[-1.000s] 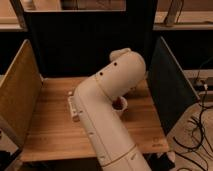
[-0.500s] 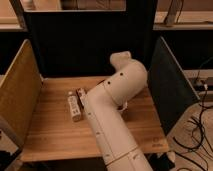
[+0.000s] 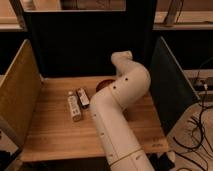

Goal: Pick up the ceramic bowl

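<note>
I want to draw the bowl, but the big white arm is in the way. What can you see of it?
Only a small part of the ceramic bowl shows: a dark reddish-brown, rounded edge peeking out left of the white arm. It sits on the wooden table, toward the back, right of a small bottle and a small box and apart from them. The arm covers the rest, so its inside cannot be seen. The claw is hidden behind the arm, somewhere near the bowl, so I cannot tell if it touches it.

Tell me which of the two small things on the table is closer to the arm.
The dark box, close beside the arm; the pale bottle lies left of it. The gripper is hidden behind the arm, near the bowl.
</note>
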You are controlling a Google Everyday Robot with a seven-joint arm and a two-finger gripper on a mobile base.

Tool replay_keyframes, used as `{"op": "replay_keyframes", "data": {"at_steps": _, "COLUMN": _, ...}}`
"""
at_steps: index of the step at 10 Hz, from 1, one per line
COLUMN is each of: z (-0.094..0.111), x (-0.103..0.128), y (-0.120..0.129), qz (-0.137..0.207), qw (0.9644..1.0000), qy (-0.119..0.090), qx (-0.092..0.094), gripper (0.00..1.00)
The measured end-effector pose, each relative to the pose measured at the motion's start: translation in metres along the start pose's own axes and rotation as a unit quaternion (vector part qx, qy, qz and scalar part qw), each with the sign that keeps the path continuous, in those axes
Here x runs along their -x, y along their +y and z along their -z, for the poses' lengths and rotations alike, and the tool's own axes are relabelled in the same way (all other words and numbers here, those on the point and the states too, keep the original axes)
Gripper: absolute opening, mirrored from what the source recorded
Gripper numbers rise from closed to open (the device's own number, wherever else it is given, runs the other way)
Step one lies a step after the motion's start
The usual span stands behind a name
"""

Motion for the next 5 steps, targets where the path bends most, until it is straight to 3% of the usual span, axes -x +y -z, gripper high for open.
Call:
{"op": "replay_keyframes", "data": {"at_steps": 2, "z": 0.012, "x": 0.005, "y": 0.003, "qz": 0.004, "qw": 0.9998, "qy": -0.012, "qx": 0.015, "gripper": 0.00}}
{"op": "replay_keyframes", "data": {"at_steps": 5, "z": 0.046, "x": 0.015, "y": 0.007, "qz": 0.004, "qw": 0.9980, "qy": -0.047, "qx": 0.043, "gripper": 0.00}}
